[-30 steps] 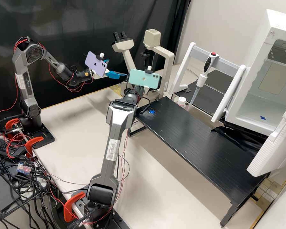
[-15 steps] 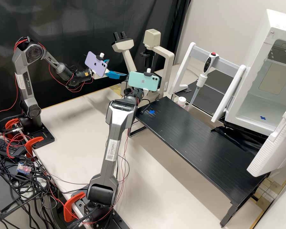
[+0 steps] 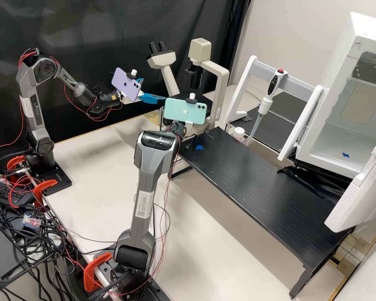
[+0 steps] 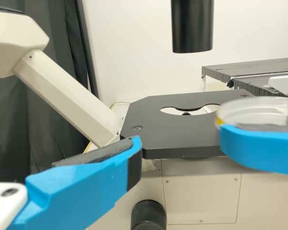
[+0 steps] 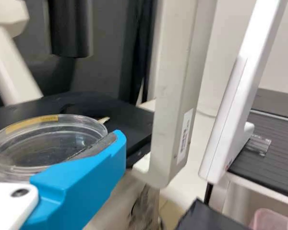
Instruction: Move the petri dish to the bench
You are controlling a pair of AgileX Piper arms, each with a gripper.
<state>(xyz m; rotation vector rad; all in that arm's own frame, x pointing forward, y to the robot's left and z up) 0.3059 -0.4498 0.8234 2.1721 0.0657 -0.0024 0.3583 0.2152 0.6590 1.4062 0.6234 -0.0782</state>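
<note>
- Across the right half of the high view, a low black bench [image 3: 259, 188] runs from the microscope toward the lower right corner. It is the likely destination.
- Behind the bench's left end stands a cream microscope [image 3: 222, 81] with a flat black stage [image 4: 177, 134].
- Beside the microscope, the left gripper [image 3: 154, 90] has its blue fingers spread wide, with nothing between them.
- In front of the microscope, near the bench's left corner, is the right arm. In its wrist view, the right gripper [image 5: 54, 132] is closed on the petri dish, its fingers about as far apart as the dish is wide.
- Between those fingers sits the clear, round petri dish [image 5: 48, 146], roughly level, with a yellow strip on its rim. It is held up near the stage; the clearance between them cannot be judged.
- On the bench top, near the short edge beside the microscope, is a small blue cross [image 3: 199, 147], perhaps the target.
- The step in hand appears to be the transfer: dish gripped, placing yet to do.
- The next move calls for swinging the dish clear of the microscope and over the bench's left end, keeping it flat, lowering it until it rests, then opening the fingers gently.
</note>
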